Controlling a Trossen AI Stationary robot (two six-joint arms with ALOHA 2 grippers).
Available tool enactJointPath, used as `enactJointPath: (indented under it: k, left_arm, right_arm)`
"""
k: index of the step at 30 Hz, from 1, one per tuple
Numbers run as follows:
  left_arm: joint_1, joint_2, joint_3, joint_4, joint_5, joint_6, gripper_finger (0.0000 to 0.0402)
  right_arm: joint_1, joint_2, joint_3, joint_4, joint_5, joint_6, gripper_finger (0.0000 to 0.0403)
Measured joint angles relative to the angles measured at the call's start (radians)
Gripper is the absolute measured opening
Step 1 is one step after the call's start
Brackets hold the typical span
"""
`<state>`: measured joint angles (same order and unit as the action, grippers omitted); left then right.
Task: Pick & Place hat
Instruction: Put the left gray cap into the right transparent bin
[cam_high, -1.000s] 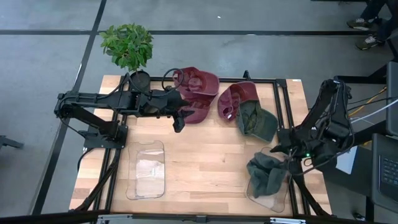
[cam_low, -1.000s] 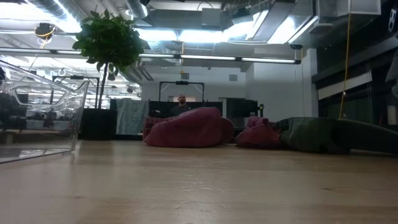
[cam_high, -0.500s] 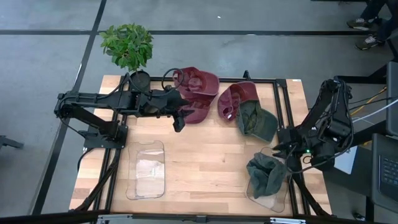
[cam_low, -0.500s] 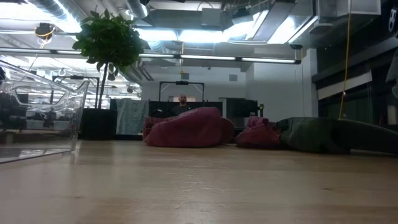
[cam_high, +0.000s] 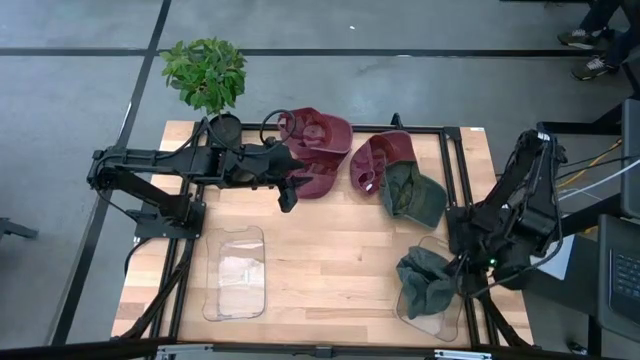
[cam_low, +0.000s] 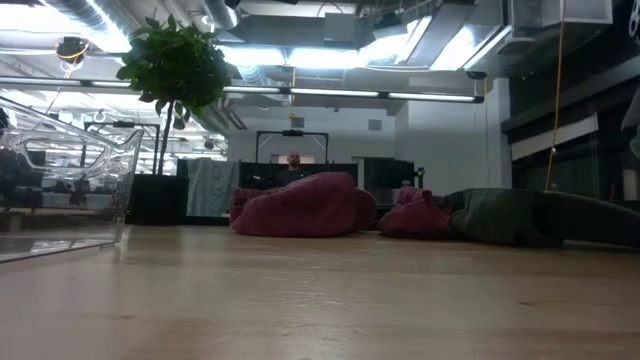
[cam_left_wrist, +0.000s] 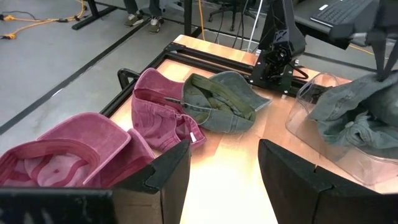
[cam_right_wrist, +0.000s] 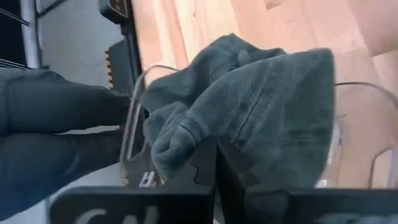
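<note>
A dark green hat (cam_high: 428, 283) lies crumpled in the clear bin (cam_high: 447, 318) at the near right, also seen in the right wrist view (cam_right_wrist: 249, 106). My right gripper (cam_high: 462, 264) (cam_right_wrist: 216, 169) is shut just beside it, at the bin's right rim. On the far side of the table rest two maroon hats (cam_high: 318, 150) (cam_high: 378, 160), and an olive green hat (cam_high: 412, 195) lies with its edge over the second one. My left gripper (cam_high: 289, 192) (cam_left_wrist: 224, 180) hovers open by the first maroon hat (cam_left_wrist: 68, 155). My right gripper's shut fingers (cam_right_wrist: 233, 171) point at the crumpled cloth of the dark green hat (cam_right_wrist: 186, 143) in the bin. I cannot tell whether they touch it. No cloth shows between them.
A second clear bin (cam_high: 235, 272) (cam_low: 60, 190) stands at the near left. A potted plant (cam_high: 205, 75) is at the far left corner. A black frame rail (cam_high: 450, 160) runs along the table's far and right sides. Bare wood (cam_high: 330, 250) lies between the bins.
My right gripper has shut its fingers and come down a little toward the table's near side, close to the dark green hat, which stays in the bin. My left arm has kept still.
</note>
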<state>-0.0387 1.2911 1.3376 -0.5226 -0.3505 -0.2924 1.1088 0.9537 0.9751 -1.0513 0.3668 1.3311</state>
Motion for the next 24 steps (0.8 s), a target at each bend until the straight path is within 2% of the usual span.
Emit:
enactJointPath:
  k: [7, 16, 24]
  left_arm:
    - [0.0, 0.0, 0.0, -0.004, 0.0, 0.0, 0.0182]
    - [0.0, 0.0, 0.0, -0.004, 0.002, -0.007, 0.0182]
    - [0.0, 0.0, 0.0, -0.005, 0.009, 0.012, 0.0182]
  right_arm:
    - [-0.028, 0.055, -0.125, 0.048, 0.065, -0.004, 0.0006]
    - [-0.143, 0.054, -0.31, 0.477, 0.067, -0.172, 0.0009]
    - [-0.224, 0.054, -0.406, 0.647, 0.067, -0.209, 0.0009]
